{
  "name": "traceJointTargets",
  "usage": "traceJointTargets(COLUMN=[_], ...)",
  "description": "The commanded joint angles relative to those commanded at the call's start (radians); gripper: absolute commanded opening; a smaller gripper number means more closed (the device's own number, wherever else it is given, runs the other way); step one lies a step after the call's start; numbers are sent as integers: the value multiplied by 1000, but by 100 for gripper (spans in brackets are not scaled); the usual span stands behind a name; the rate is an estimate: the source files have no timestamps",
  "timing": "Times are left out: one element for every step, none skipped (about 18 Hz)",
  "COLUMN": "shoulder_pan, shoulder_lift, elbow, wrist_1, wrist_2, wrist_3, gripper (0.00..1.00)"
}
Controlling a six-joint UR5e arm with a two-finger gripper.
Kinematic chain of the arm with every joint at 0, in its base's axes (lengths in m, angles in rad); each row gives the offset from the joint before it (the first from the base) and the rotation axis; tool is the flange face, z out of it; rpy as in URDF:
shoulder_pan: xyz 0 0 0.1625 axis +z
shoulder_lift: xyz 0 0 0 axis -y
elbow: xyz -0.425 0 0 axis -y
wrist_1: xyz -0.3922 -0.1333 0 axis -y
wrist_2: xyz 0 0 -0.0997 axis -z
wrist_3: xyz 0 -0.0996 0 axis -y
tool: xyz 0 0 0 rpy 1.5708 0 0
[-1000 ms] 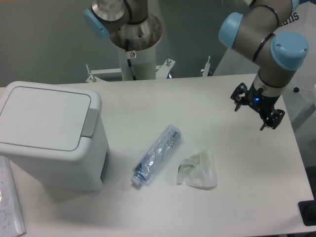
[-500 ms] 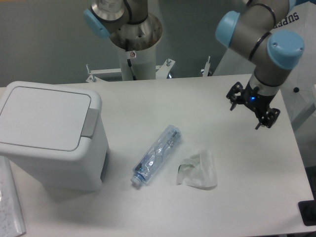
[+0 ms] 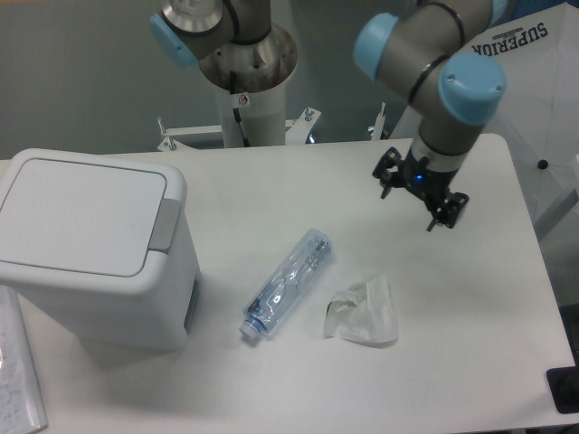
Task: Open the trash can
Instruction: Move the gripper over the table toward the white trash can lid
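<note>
bottle [image 3: 289,281] and crumpled plastic [image 3: 364,312] mid-table, bare table [image 3: 298,181] behind them

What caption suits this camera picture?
Open gripper hangs above the table, far from the closed trash can.

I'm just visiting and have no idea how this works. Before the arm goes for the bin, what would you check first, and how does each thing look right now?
1. Lid of the large white boxy plastic trash can shut and flat, ready to be opened: ok.
2. Grey push tab on its rim uncovered and reachable from above: ok.
3. Gripper empty, fingers spread apart: ok.
4. Gripper near the tab: not ok, it hangs far to the right of the bin.
5. Route leftward clear: cannot tell for certain; the clear plastic bottle and crumpled clear plastic wrapper lie on the white table, probably below the path.
6. Gripper height above the table: cannot tell from this single view.
</note>
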Motion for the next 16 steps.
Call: traceJointTargets(shoulder_pan=[-9,-18,-38,-57,-81,-101,-113,-123,-143,-161,-172,-181,-192,-205,-218,-230], shoulder_lift=[12,25,34,35,35,34,34,35,34,35,37,38,43,43,48,54], elbow=[0,0,9,20,37,55,66,75,92,104,112,118,124,127,127,127], wrist_1=[0,1,5,8,9,9,12,15,15,15,15,15,15,15,18,30], wrist_2=[-29,-63,-95,-101,-104,-112,-120,-126,-140,-153,-164,-176,-192,-206,-227,-264], wrist_3=[-38,-89,-186,-239,-276,-308,-357,-405,-439,-456,-463,-473,-496,-529,-561,-578], gripper=[100,100,100,100,100,100,100,100,100,100,100,100,100,100,100,100])
